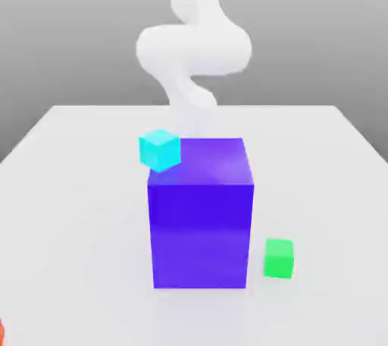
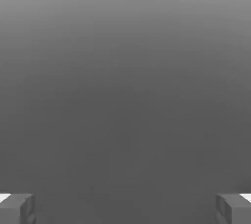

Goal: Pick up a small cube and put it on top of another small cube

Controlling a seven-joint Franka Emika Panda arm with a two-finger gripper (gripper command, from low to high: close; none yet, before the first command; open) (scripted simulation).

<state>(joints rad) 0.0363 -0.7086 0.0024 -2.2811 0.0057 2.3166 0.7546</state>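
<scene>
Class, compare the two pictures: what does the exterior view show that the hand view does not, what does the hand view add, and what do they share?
Exterior view: the white arm behind a large blue block, a cyan cube at its top corner, a green cube on the white table.
Hand view: the open gripper with two grey fingertips against plain grey.
Shared: a grey backdrop.

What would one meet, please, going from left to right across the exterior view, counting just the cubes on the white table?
Cyan cube → large blue cube → green cube. The cyan one overlaps the blue cube's upper left corner, but its centre lies clearly further left.
</scene>
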